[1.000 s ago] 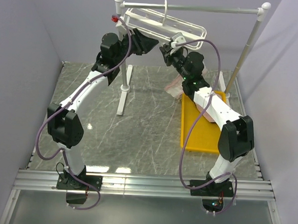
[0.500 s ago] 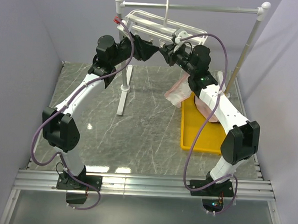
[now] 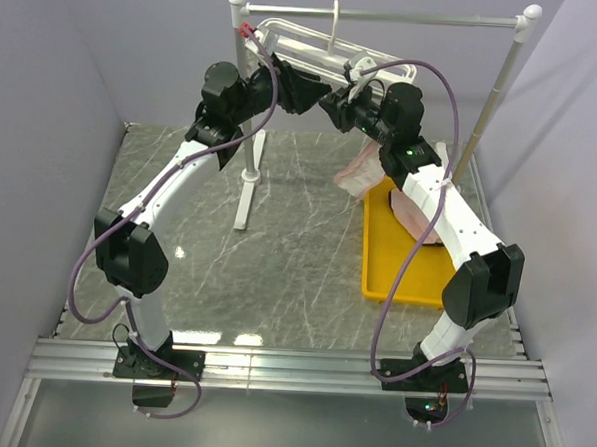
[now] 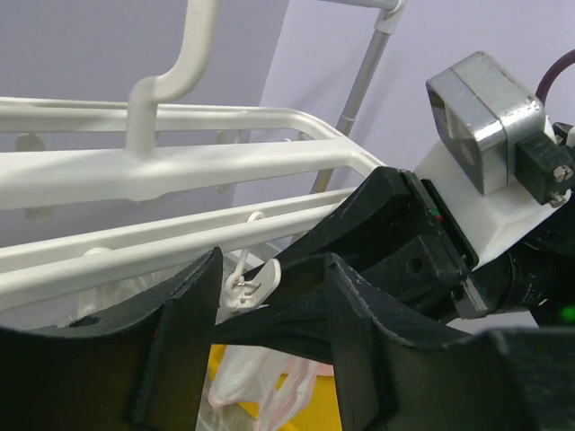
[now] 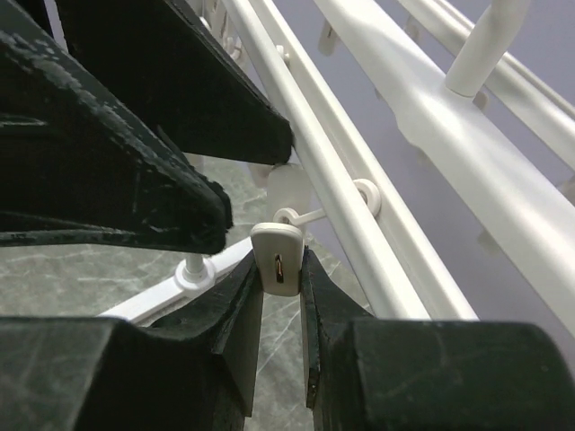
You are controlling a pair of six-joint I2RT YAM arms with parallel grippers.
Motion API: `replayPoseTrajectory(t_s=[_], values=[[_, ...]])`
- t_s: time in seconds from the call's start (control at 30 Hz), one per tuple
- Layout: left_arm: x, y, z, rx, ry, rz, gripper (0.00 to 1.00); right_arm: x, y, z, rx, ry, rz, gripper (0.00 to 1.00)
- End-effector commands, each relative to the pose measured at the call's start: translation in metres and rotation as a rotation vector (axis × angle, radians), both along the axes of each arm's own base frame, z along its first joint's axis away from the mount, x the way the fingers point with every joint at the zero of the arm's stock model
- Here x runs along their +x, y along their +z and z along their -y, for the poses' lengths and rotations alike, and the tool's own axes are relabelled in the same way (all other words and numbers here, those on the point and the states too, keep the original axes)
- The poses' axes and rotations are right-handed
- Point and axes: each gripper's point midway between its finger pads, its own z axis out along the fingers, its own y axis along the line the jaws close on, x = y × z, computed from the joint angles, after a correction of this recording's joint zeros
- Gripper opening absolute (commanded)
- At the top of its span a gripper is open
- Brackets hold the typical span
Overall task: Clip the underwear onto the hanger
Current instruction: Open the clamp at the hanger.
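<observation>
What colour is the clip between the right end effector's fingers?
The clip is white, like the hanger; clearest in the right wrist view.

— Is any lettering showing on the hanger, a brand or a number?
— Nothing is reading there. The grey block just right of the hanger is showing plain faces — no label is coming through in any view.

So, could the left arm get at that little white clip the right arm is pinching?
Probably yes. The left fingers stand open right next to the clip, which the right fingers pinch under the hanger. Nothing lies between, though the right fingers crowd it.
</observation>
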Motion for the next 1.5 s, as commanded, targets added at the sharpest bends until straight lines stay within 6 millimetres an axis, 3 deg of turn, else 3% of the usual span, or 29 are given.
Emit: replayPoseTrajectory(t_s=[0.0, 0.43, 0.53, 0.87, 1.13, 1.23, 1.27, 1.33, 1.47], values=[[-0.003, 0.018, 0.010, -0.027, -0.019, 0.019, 0.54, -0.015, 0.045, 0.005, 0.036, 0.011, 0.084, 0.00], [0.016, -0.008, 0.014, -0.022, 0.031, -0.076, 0.48, -0.023, 0.051, 0.005, 0.049, 0.034, 0.092, 0.00], [0.017, -0.003, 0.015, -0.027, 0.032, -0.056, 0.48, -0.024, 0.051, 0.004, 0.048, 0.043, 0.090, 0.00], [0.023, -0.014, 0.023, -0.017, -0.007, -0.089, 0.46, -0.026, 0.058, 0.003, 0.065, 0.061, 0.092, 0.00], [0.025, -0.022, 0.019, -0.015, 0.003, -0.118, 0.24, -0.027, 0.063, 0.007, 0.079, 0.068, 0.099, 0.00], [0.026, -0.019, 0.019, -0.016, 0.006, -0.114, 0.10, -0.027, 0.062, 0.007, 0.075, 0.067, 0.101, 0.00], [0.028, -0.019, 0.017, -0.017, 0.010, -0.117, 0.01, -0.026, 0.063, 0.008, 0.076, 0.064, 0.102, 0.00], [0.028, -0.018, 0.017, -0.025, 0.010, -0.123, 0.00, -0.026, 0.066, 0.009, 0.081, 0.058, 0.110, 0.00], [0.025, -0.012, 0.017, -0.052, -0.009, -0.138, 0.00, -0.020, 0.064, 0.012, 0.086, 0.028, 0.115, 0.29]])
